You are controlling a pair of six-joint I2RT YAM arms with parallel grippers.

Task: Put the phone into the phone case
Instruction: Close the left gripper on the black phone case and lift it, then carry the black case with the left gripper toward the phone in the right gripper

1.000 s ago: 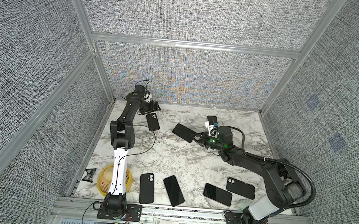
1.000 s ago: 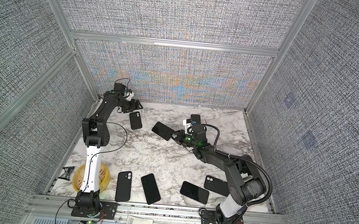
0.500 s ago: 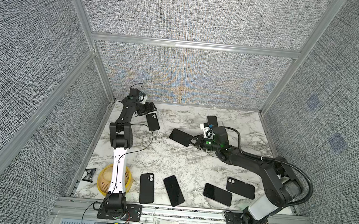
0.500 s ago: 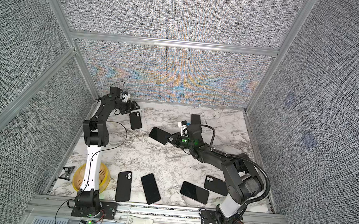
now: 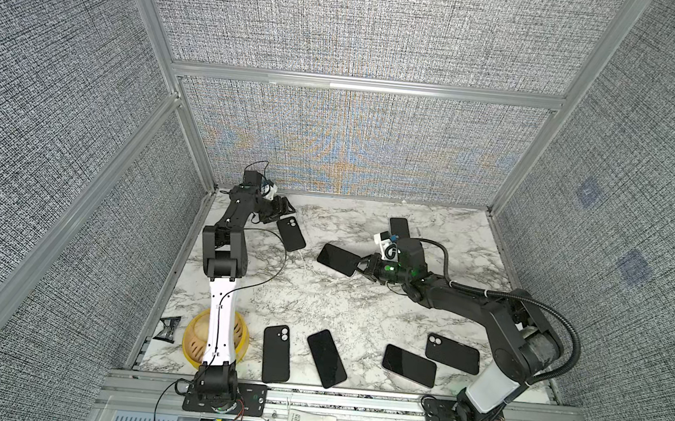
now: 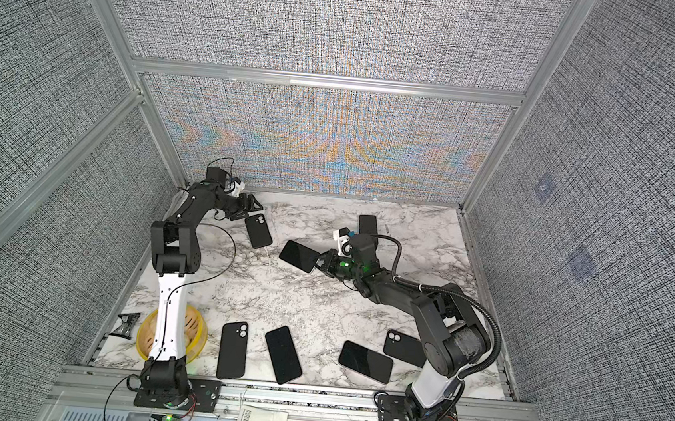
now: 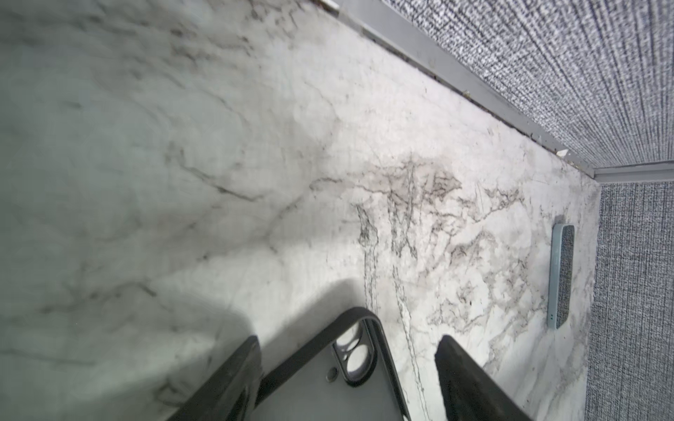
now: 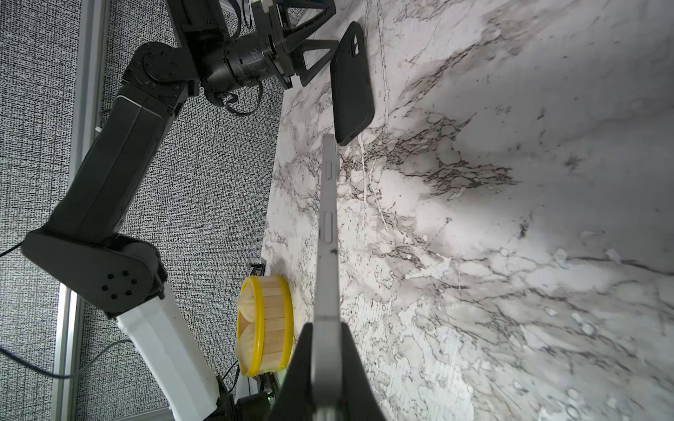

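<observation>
A black phone case (image 5: 291, 233) (image 6: 258, 231) lies inside up on the marble at the back left, camera cutout toward the back wall. My left gripper (image 5: 284, 209) (image 6: 253, 204) is open and straddles that cutout end; in the left wrist view the case (image 7: 328, 397) sits between the fingers (image 7: 233, 375), with a clear gap on one side. My right gripper (image 5: 364, 266) (image 6: 322, 265) is shut on one end of a dark phone (image 5: 338, 258) (image 6: 298, 256), held tilted above the table right of the case. The right wrist view shows the phone (image 8: 326, 237) edge-on, pointing at the case (image 8: 352, 84).
Near the front edge lie a case (image 5: 276, 354), a phone (image 5: 326, 358), another phone (image 5: 409, 365) and another case (image 5: 452, 353). One more phone (image 5: 399, 226) lies behind the right wrist. A yellow-rimmed steamer basket (image 5: 195, 338) and a binder clip (image 5: 169, 327) sit front left. Walls enclose the table.
The right gripper has carried the phone a little left and lower, toward the case. The left gripper has shifted down over the case's cutout end.
</observation>
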